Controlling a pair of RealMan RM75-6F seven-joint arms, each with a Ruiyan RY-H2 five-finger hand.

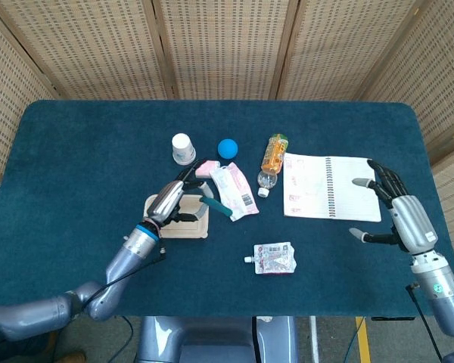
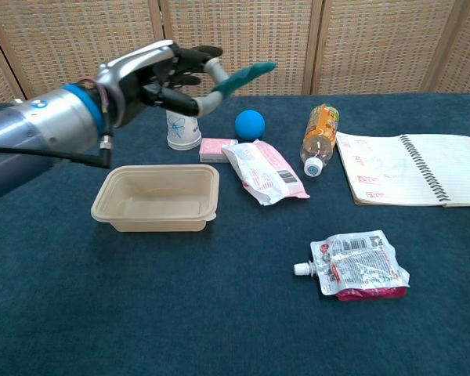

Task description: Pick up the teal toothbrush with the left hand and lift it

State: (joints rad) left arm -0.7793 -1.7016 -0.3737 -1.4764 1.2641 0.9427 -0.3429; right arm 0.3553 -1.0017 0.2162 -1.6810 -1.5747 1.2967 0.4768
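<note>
My left hand is raised high above the beige tray and grips the teal toothbrush, whose free end points right and slightly up. In the head view the same left hand hangs over the tray, the toothbrush sticking out to the right of it. My right hand hovers with fingers spread beside the right edge of the notebook, holding nothing. The chest view does not show it.
A paper cup, blue ball, pink packet, white snack bag and orange bottle lie behind and right of the tray. A drink pouch lies at the front right. The notebook lies far right.
</note>
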